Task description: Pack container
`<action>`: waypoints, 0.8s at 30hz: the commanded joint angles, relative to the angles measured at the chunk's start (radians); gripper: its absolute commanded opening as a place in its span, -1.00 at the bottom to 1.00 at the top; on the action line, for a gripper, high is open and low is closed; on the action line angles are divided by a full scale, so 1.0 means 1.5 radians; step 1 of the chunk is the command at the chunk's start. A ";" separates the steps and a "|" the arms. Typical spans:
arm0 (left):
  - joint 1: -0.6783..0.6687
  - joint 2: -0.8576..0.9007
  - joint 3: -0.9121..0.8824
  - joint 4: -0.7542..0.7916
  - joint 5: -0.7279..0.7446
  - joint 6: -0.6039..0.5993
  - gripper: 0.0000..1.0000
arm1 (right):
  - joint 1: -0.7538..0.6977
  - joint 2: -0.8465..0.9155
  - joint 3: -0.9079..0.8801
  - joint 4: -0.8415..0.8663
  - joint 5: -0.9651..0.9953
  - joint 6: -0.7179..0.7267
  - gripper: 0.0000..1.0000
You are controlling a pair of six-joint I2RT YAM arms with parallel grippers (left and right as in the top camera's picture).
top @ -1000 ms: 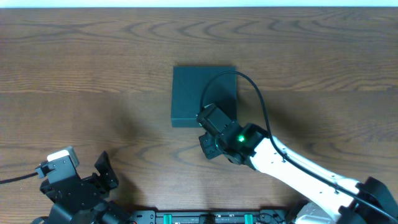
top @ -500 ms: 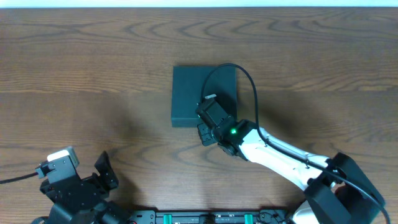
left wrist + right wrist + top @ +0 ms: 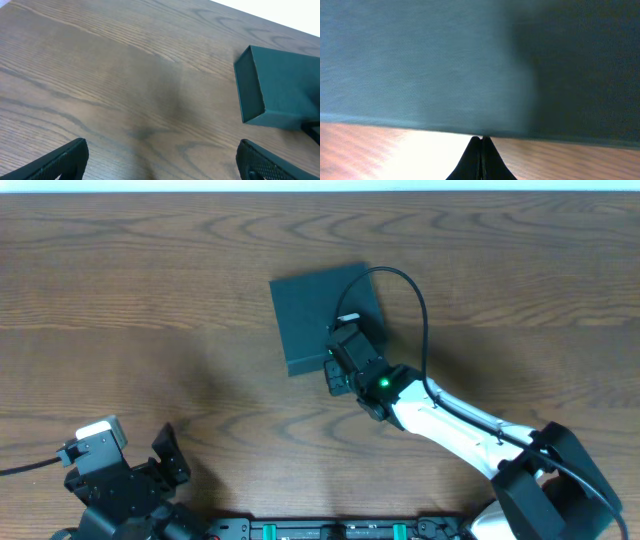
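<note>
The dark box (image 3: 318, 315) sits near the middle of the wooden table (image 3: 140, 300), with its lid down. It lies a bit crooked. The right gripper (image 3: 481, 142) has its two fingers pressed tight together, holding nothing. The tips touch the top edge of the box's near side. The left gripper (image 3: 160, 150) is well apart from the box, at the near left corner. Its fingers are spread wide and hold nothing.

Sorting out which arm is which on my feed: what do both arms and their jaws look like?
The right arm has a white shell between black joints, a lit green light and a looping black cable. The left arm is black with a white block on it. Both arms' jaws are black.
</note>
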 commanded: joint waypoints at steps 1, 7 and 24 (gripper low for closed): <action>0.002 -0.002 0.000 -0.001 -0.009 -0.005 0.91 | 0.015 0.003 -0.001 0.013 -0.063 0.045 -0.97; 0.002 -0.002 0.000 -0.001 -0.009 -0.005 0.90 | 0.048 0.003 -0.001 0.127 -0.047 0.087 -0.97; 0.002 -0.002 0.000 -0.001 -0.009 -0.005 0.91 | 0.062 0.007 0.021 0.017 -0.135 0.095 -0.97</action>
